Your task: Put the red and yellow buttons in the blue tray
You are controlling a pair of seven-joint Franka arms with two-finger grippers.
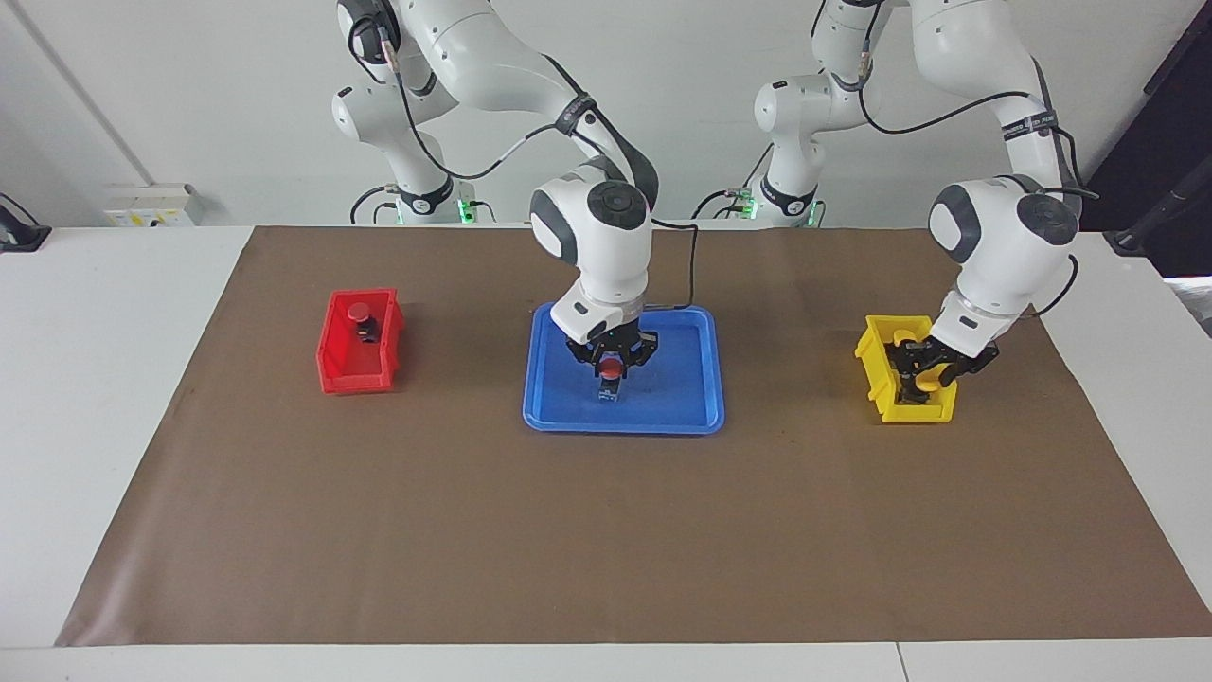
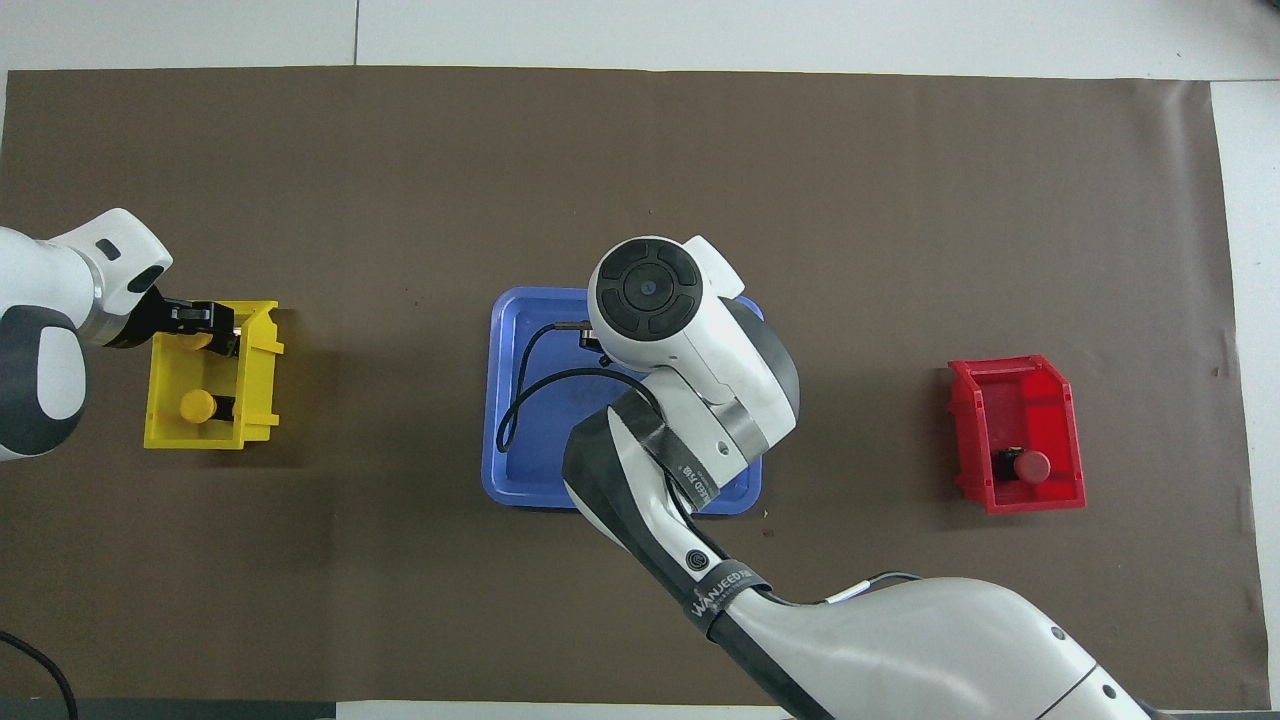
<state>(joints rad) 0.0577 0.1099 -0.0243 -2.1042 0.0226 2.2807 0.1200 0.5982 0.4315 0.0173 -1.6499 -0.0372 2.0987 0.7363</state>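
Note:
The blue tray lies mid-table. My right gripper is low over its middle, shut on a red button; in the overhead view its own arm hides it. Another red button sits in the red bin. My left gripper reaches into the yellow bin, partly open around the yellow button that lies farther from the robots. The other yellow button stands beside it, nearer to the robots.
A brown mat covers the table. The red bin stands toward the right arm's end, the yellow bin toward the left arm's end. The right arm covers most of the tray from above.

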